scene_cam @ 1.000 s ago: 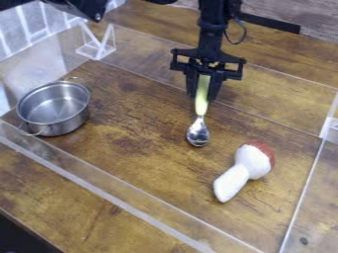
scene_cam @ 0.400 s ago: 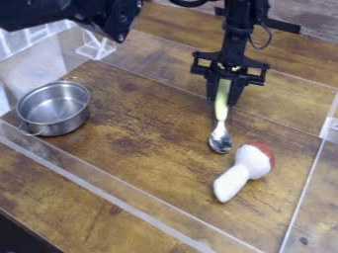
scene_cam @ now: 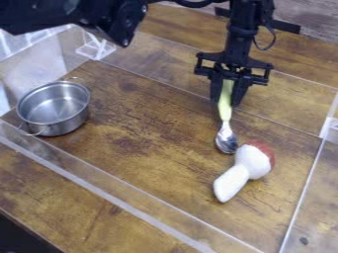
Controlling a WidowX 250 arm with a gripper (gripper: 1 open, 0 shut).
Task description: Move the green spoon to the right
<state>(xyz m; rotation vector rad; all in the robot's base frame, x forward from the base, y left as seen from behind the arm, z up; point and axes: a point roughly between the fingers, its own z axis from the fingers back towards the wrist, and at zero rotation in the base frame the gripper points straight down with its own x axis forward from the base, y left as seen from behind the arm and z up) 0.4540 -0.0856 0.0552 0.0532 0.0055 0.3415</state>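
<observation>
Camera view: right of centre, the pincer (scene_cam: 228, 81) grasps the green spoon (scene_cam: 226, 107) by its handle, silver bowl (shiny, this one) just beside the white object (scene_cam: 243, 171).

- I'm seeing the steel pot (scene_cam: 54, 107), near the worktop's left edge, showing smooth, shiny metal.
- On the green spoon (scene_cam: 226, 117), the handle is looking like smooth, pale plastic; its bowl is gleaming as polished metal.
- The white object (scene_cam: 243, 169) is appearing smooth and mostly matt from here; I'm unable to tell its material.
- The worktop (scene_cam: 126, 143) is showing brown wood grain with a low sheen.
- My gripper (scene_cam: 226, 91) is looking dark and mostly matt.
</observation>
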